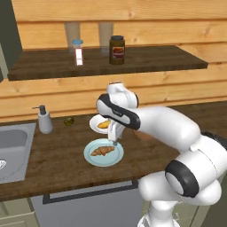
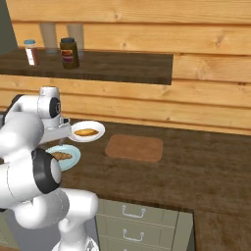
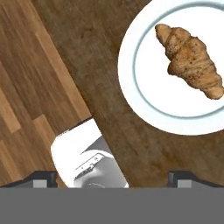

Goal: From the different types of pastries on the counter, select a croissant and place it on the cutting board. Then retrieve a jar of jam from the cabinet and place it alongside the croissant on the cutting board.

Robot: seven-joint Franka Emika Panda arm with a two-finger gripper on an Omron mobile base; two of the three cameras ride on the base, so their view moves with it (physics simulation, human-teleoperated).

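Gripper [image 1: 115, 142] jaws wide apart, holding nothing, mid-frame over the blue plate's [image 1: 91, 160] upper right edge | croissant [image 1: 102, 151] lies on blue plate, centre of left base view; upper right in hand view | cutting board [image 2: 134, 147] centre of right base view, bare | jam jar [image 1: 117, 50] on shelf [image 1: 155, 62], top centre

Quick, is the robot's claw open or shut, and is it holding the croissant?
Gripper: open, holding nothing. The croissant lies on its plate.
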